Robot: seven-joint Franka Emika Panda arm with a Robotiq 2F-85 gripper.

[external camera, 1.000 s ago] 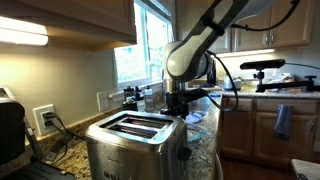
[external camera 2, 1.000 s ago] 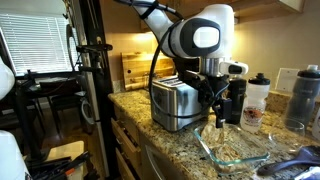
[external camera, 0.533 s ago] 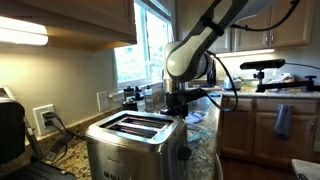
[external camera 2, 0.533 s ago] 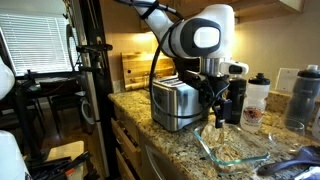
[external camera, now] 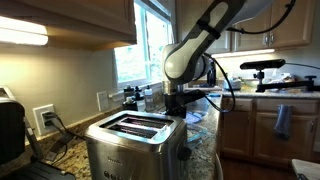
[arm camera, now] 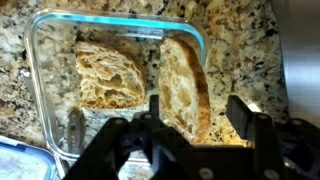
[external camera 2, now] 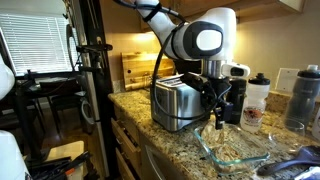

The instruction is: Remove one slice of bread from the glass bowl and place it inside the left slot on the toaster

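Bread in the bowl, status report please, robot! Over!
Hand open, above glass bowl. Slice of bread below hand, not gripped; second slice beside it. Toaster slots look empty. Nothing blocking.

A home kitchen is showing itself: wooden cabinets are hanging above a granite countertop, a toaster sitting by a window.

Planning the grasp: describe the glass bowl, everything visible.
The glass bowl is clear, with a bluish rim, low walls and rounded corners; it looks rectangular in the wrist view. It sits upright on the speckled granite countertop and holds a flat bread slice and a tilted bread slice. The open gripper hovers above, apparently not touching the glass.
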